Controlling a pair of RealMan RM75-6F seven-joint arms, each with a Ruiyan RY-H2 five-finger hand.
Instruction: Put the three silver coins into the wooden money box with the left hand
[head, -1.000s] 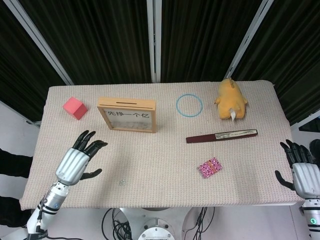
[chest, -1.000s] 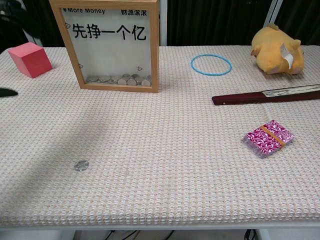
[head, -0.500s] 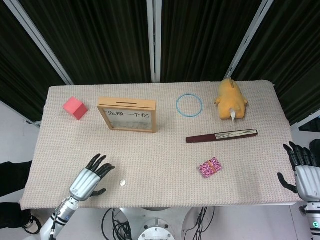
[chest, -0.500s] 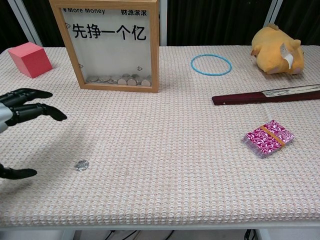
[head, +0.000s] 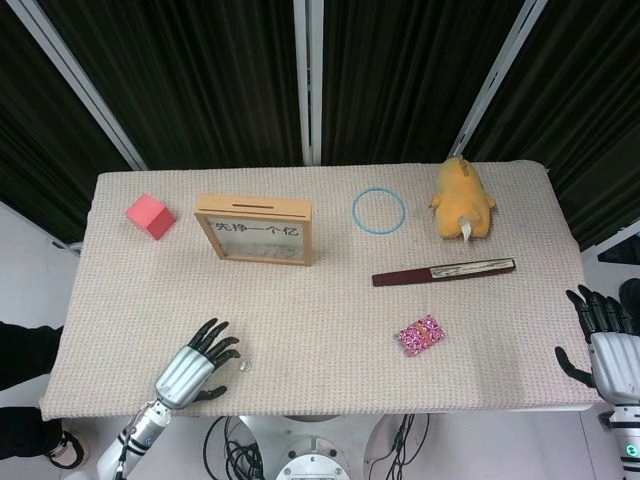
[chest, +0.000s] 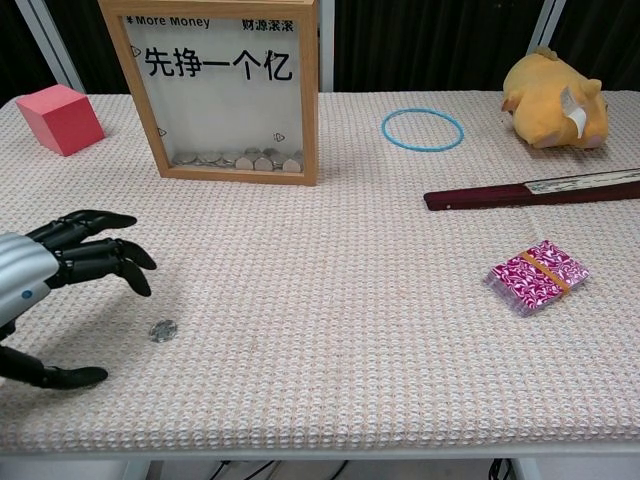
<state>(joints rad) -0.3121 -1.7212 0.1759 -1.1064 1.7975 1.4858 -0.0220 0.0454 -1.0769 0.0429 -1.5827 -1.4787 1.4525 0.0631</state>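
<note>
One silver coin (chest: 162, 330) (head: 244, 366) lies flat on the woven table cover near the front left edge. My left hand (chest: 55, 285) (head: 195, 367) hovers just left of it, fingers spread and empty, fingertips close to the coin. The wooden money box (chest: 221, 85) (head: 255, 230) stands upright at the back left, its clear front showing several coins heaped at the bottom and a slot on top. My right hand (head: 606, 343) hovers open at the table's far right edge, seen only in the head view.
A red cube (chest: 60, 118) sits left of the box. A blue ring (chest: 421, 130), a yellow plush toy (chest: 553, 98), a dark folded fan (chest: 530, 189) and a pink patterned packet (chest: 536, 275) lie on the right half.
My left hand has come down and toward the front edge, then moved right, closing in on the coin. The coin and my right hand have stayed put.
</note>
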